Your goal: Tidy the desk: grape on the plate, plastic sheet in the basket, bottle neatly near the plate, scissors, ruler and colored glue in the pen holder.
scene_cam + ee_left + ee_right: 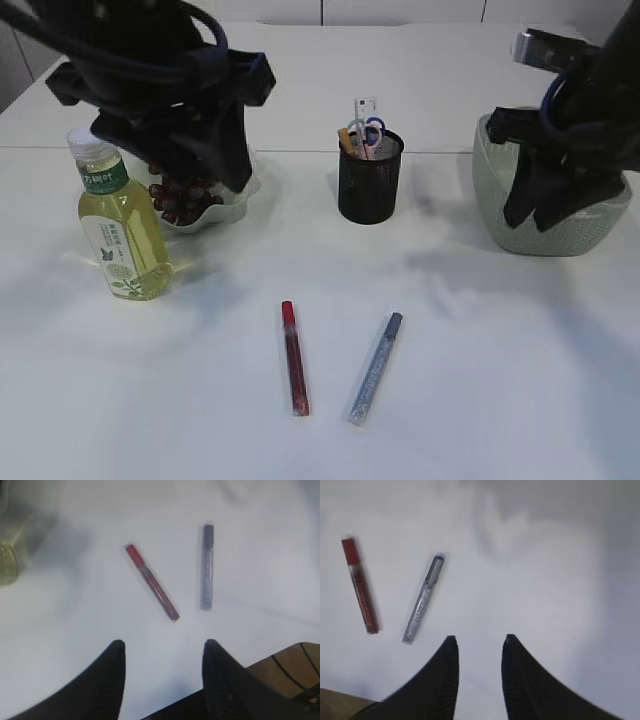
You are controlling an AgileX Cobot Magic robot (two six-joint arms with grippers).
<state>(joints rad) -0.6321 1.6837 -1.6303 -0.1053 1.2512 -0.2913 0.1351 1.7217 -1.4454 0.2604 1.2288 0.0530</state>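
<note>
Both grippers, left (162,680) & right (479,677), part-open, empty. Red glue (294,358) & silver glue (375,368) lie close; grabbing one could nudge the other, prob rolls away.

— Hidden? Most of the plate (232,205) and part of the grapes (185,203), behind the left arm.
— Cut off? Bottle (9,562) blurred at left wrist view's edge; basket (500,215) half covered by right arm.

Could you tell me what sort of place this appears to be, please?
Probably a tabletop set up as a desk: a white table with a mesh pen holder, glitter glue pens and a drink bottle.
</note>
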